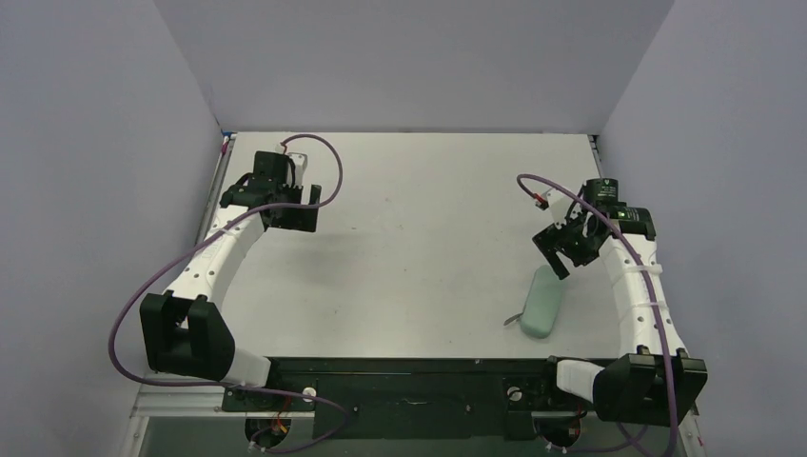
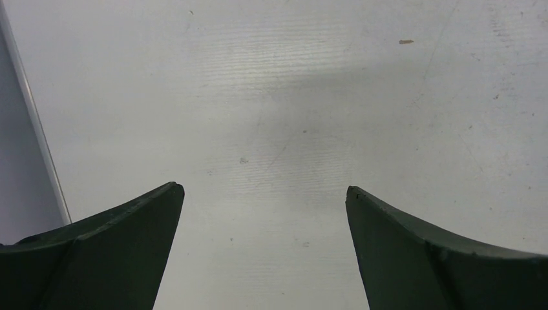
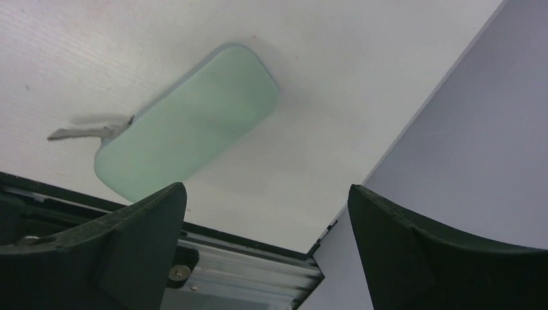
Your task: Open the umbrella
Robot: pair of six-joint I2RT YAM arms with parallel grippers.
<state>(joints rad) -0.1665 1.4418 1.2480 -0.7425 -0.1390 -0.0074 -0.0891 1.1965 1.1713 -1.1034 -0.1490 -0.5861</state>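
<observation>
Risk: no umbrella showed in any view, so a claw might have closed on the wrong thing, or shoved the smooth case [image 1: 541, 303] off the near edge.
Left gripper [image 1: 288, 211] gaped, empty, over bare table [image 1: 428, 209]; right gripper [image 1: 560, 259], also gaping and empty, hovered high over the table near the mint-green case, the umbrella perhaps zipped inside.

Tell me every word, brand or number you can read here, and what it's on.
No text can be read anywhere.
Green case: plain, no print showing.
Table: only scuffs and specks.
Right arm: faint pale marks on its black wrist, too small to read.
</observation>
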